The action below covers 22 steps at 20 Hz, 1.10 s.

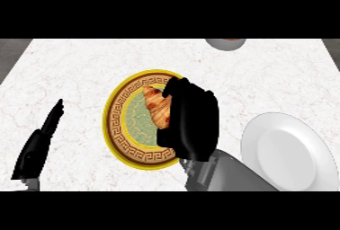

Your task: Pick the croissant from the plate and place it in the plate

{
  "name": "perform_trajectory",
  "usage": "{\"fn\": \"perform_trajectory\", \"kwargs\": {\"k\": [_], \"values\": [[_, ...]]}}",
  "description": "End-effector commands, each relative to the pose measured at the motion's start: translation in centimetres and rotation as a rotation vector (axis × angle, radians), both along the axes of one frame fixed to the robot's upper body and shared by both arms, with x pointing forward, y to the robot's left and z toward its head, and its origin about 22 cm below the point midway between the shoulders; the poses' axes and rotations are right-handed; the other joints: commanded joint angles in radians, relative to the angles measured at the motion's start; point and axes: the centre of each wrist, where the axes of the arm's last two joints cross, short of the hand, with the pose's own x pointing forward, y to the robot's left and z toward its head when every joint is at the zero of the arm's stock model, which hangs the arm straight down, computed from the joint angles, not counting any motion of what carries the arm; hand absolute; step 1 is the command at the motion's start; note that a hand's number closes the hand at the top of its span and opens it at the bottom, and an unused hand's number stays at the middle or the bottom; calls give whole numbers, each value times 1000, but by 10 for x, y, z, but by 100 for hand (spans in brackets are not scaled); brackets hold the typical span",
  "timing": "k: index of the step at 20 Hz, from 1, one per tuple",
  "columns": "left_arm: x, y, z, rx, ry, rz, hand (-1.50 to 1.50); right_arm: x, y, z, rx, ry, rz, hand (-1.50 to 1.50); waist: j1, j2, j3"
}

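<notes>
Right hand: the right hand [191, 119] lies over the right half of the patterned plate [119, 117], its grey forearm entering from the lower edge at a slant. The back of the hand faces up; the fingers point toward the far side of the counter and bend down over the croissant.
Right hand state: fingers curve along the croissant's right flank and touch it. Whether they have closed round it cannot be told, as the hand hides that side.
Left hand: the left hand [38, 146] shows at the lower left, fingers straight and together, pointing up and away, holding nothing, well apart from both plates.
Croissant: one croissant [157, 108], golden brown with darker ridges, lying lengthwise on the green centre of the patterned plate, its right edge hidden under the hand.
Plates: two. The patterned plate has a yellow rim, a brown key-pattern band and a green centre. The white plate [292, 152] is plain and sits at the lower right, just beside the right forearm.
Other item: one grey bowl [225, 43], partly cut off at the far edge.
Surface: white marbled counter [73, 67].
</notes>
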Motion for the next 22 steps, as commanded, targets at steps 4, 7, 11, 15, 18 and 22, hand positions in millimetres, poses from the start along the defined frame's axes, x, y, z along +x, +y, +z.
{"fn": "perform_trajectory", "kwargs": {"k": [4,7,11,15,18,22], "values": [[4,9,-2,-9,-11,-6,0,53,15,-26,130,167,-98,150,10,4,1],[9,1,11,-3,-8,-22,0,53,5,-43,288,144,-204,150,21,3,2],[0,-1,6,-1,5,-16,0,67,6,-56,308,191,-250,-150,17,-1,2],[3,-4,3,-6,-4,-20,0,72,13,-60,374,86,-224,-150,11,0,2],[7,-4,0,0,9,-3,0,78,14,-46,473,-32,-218,-150,1,-1,2],[-1,3,0,-4,9,32,0,80,4,-42,592,-158,-279,-150,-25,-13,2]]}}
